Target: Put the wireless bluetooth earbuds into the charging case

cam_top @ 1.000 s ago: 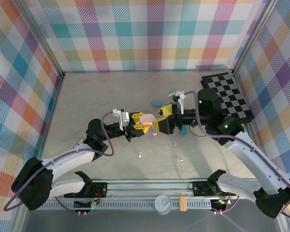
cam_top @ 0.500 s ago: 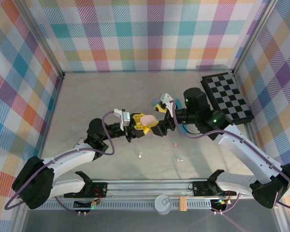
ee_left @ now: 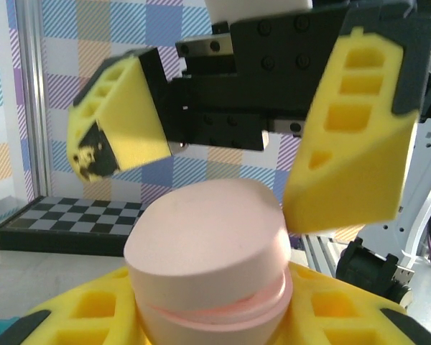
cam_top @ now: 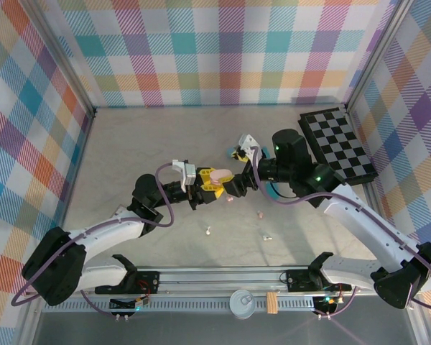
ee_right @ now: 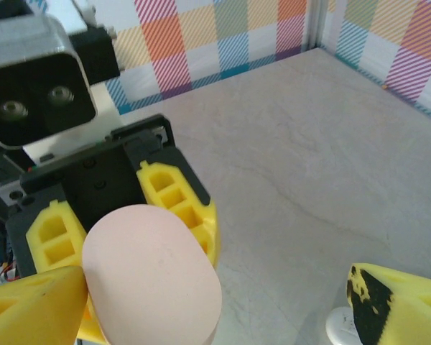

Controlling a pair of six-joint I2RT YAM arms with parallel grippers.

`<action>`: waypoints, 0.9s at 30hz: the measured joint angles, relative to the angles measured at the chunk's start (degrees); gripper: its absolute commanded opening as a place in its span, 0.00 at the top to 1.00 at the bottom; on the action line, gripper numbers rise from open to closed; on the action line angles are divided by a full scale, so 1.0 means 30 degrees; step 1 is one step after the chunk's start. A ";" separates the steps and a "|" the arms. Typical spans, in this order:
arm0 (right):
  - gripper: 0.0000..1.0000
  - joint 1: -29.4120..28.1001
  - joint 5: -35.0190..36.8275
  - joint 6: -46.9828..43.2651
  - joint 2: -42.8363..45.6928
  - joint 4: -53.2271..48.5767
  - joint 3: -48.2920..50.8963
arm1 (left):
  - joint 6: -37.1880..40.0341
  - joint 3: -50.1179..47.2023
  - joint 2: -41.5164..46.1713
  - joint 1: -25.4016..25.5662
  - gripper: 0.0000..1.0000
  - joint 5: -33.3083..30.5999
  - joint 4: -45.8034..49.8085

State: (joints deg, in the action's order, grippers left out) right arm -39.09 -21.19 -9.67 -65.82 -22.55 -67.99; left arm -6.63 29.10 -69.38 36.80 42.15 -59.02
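Note:
My left gripper (cam_top: 214,184) is shut on a pale pink oval charging case (cam_top: 218,175), held above the table. In the left wrist view the case (ee_left: 207,248) sits between my yellow fingers (ee_left: 93,316) with its lid slightly ajar. My right gripper (cam_top: 230,180) is open and faces the case from the right, one finger on each side (ee_left: 118,129). The right wrist view shows the case (ee_right: 151,280) close below my open fingers (ee_right: 399,305). Tiny earbuds lie on the table: two pink ones (cam_top: 258,213) and white ones (cam_top: 209,231) (cam_top: 266,237).
A light blue case (cam_top: 228,152) peeks out behind the right wrist, and a teal object (cam_top: 273,192) lies beneath the right arm. A checkerboard (cam_top: 341,140) sits at the back right.
The right arm swung in and turned its wrist, bringing its open fingers around the pink case. The left gripper stayed nearly still with the case.

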 measured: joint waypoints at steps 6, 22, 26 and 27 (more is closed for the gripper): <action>0.08 0.0430 0.0437 0.0270 -0.0022 0.0583 -0.0364 | -0.0022 0.0000 -0.0197 -0.0102 0.67 0.0255 -0.0168; 0.06 0.0969 -0.0597 0.1158 -0.0568 0.0772 -0.1166 | -0.1377 0.0444 -0.2623 -0.1683 0.67 0.1035 -0.3395; 0.07 0.2703 -0.2521 0.3504 -0.0219 0.2244 -0.1049 | -0.1800 0.0991 -0.3789 -0.2470 0.67 0.1246 -0.4131; 0.07 0.3468 -0.2820 0.4262 -0.0182 0.2739 -0.1005 | -0.1865 0.1158 -0.4087 -0.2696 0.67 0.1297 -0.4284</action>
State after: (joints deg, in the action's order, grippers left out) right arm -28.69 -29.65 3.11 -66.37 -14.33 -71.00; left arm -12.23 32.58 -81.65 28.71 46.04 -71.88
